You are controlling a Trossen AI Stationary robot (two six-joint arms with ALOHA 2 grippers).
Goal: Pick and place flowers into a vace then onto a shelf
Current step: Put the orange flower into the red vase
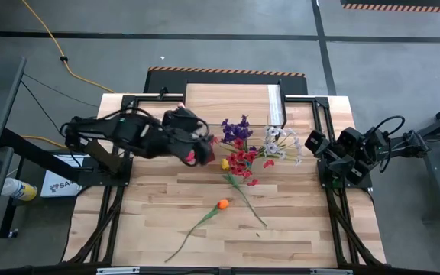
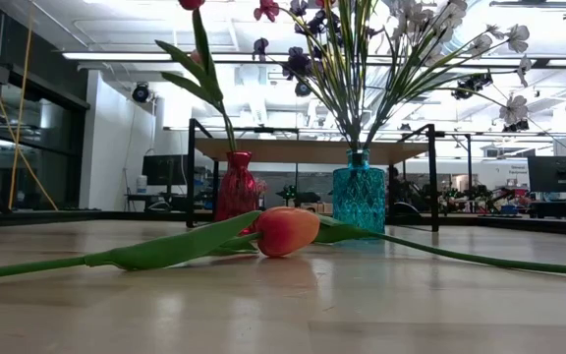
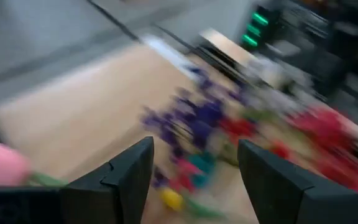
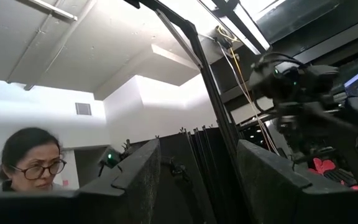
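A teal vase (image 2: 359, 197) holds purple (image 1: 237, 128), white (image 1: 281, 143) and red (image 1: 241, 160) sprays. A red vase (image 2: 236, 187) to its left holds two tulips. An orange tulip (image 1: 222, 204) lies on the table nearer the front, also in the low view (image 2: 285, 231). My left gripper (image 1: 201, 145) hovers open over the red vase; its fingers (image 3: 194, 146) have nothing between them. My right gripper (image 1: 317, 145) waits at the table's right edge, open (image 4: 197, 146) and pointing up. The shelf (image 1: 231, 103) stands at the far edge.
A yellow tulip lies on the table right of the orange tulip. The shelf's black legs (image 2: 430, 177) stand behind the vases. A person (image 4: 33, 158) shows in the room beyond the table. Bare planks lie along the near edge.
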